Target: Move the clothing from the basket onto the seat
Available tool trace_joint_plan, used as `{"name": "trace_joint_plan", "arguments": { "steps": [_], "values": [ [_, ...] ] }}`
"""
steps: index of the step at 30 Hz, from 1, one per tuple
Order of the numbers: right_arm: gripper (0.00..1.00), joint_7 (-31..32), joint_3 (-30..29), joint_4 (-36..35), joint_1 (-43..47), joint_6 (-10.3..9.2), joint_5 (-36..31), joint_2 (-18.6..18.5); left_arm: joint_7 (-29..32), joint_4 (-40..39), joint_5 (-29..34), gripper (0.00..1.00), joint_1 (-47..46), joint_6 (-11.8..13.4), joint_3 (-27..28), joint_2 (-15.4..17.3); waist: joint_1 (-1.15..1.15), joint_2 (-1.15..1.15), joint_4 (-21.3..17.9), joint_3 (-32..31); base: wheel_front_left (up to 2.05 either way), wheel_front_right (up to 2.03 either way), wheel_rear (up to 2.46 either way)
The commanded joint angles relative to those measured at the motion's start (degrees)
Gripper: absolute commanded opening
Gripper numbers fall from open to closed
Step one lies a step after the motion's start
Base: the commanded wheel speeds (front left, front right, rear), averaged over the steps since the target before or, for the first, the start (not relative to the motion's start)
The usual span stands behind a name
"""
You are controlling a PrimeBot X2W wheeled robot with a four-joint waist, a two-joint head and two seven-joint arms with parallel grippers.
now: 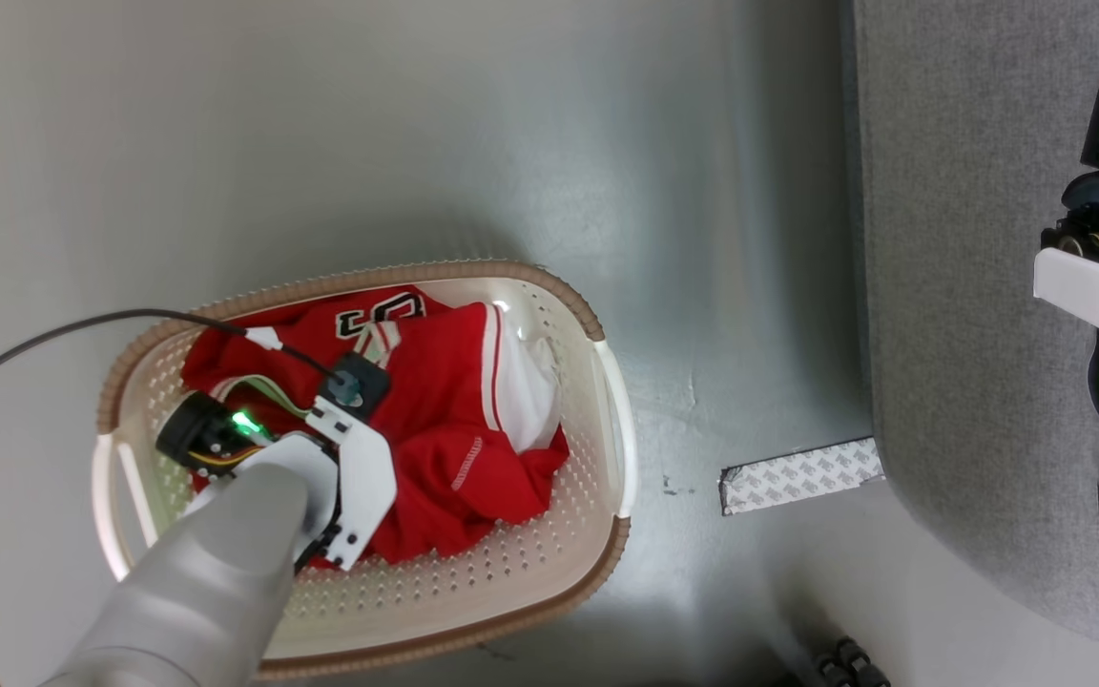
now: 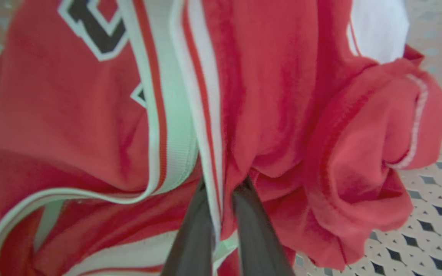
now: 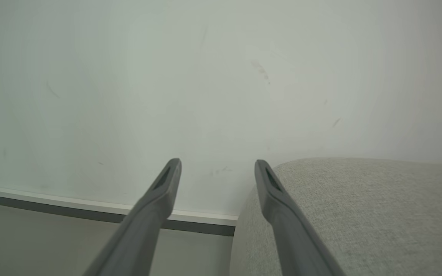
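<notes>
Basket (image 1: pixel 511 572) of clothing (image 1: pixel 454 410) lies lengthwise toward seat (image 1: pixel 969 286).

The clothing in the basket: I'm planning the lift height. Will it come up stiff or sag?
Probably floppy: the clothing lies in soft folds and bunches. Pinched by the left gripper at one striped fold, it will likely hang and trail. Garments overlap in the basket, so a second piece may drag along.
</notes>
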Motion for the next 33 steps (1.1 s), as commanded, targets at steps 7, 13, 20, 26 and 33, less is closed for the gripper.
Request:
{"name": "trace_joint_plan", "arguments": {
  "steps": [7,13,20,26,33],
  "values": [
    [1.00,0.0,-0.3,1.0,0.3,-0.12,-0.1,0.0,-2.5,-0.1,-3.0,0.00,1.8,-0.2,-0.7,-0.8,0.00,0.00,1.0,-3.4,0.00,0.00,0.00],
    [1.00,0.0,0.1,2.3,1.8,-0.12,0.4,-0.6,-5.3,-1.3,-5.7,0.00,4.2,-0.1,-1.7,-1.8,0.00,0.00,2.7,-9.3,0.00,0.00,0.00],
    [1.00,0.0,0.9,4.7,4.8,-0.12,1.2,-1.4,-9.7,-3.3,-9.3,0.00,8.7,-0.1,-3.7,-3.0,0.00,0.00,4.7,-19.0,0.00,0.00,0.00],
    [1.00,0.0,1.9,6.8,8.8,-0.12,2.0,-1.8,-13.2,-5.9,-12.7,0.00,13.4,-0.1,-6.5,-2.7,0.00,0.00,6.0,-27.9,0.00,0.00,0.00],
    [1.00,0.0,2.3,8.8,13.8,-0.12,2.9,-2.4,-15.8,-9.7,-16.8,0.00,17.1,-0.1,-8.6,-1.7,0.00,0.00,7.6,-36.5,0.00,0.00,0.00]
  ]
}}
